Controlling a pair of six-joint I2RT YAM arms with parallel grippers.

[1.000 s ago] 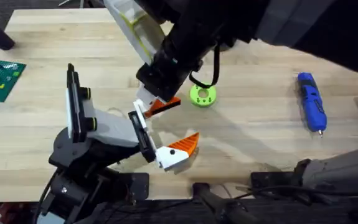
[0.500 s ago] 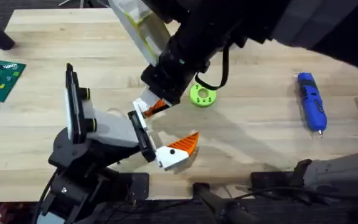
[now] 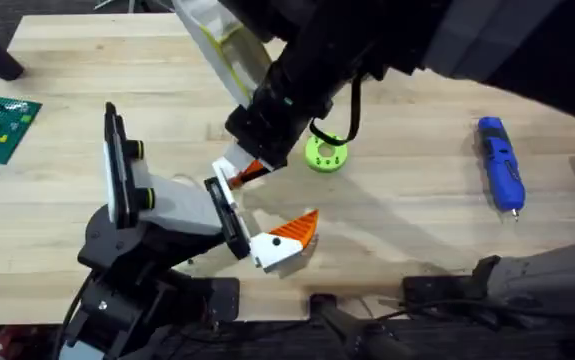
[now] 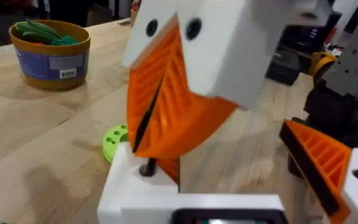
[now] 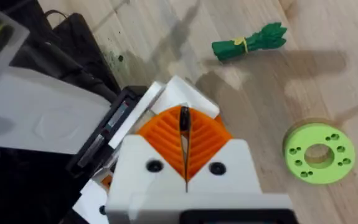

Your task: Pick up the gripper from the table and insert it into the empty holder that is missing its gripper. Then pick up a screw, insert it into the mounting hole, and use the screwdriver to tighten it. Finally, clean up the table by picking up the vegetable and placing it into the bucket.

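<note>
I see my right pincer [image 3: 250, 170] clamped on a small black screw, at the left gripper's white finger mount.

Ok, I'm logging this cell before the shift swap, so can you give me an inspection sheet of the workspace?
Surface: light wooden table, plank seams visible.
Job's things: orange tip at the black holder bar; blue screwdriver lying on the right; vegetable on the table; bucket with green items inside.
Clutter: green disc; green circuit board at the left edge.
Grippers: right gripper shut on a black screw.
Cables: black cable looped beside the reaching arm.
Surroundings: dark floor and equipment beyond the table.
</note>
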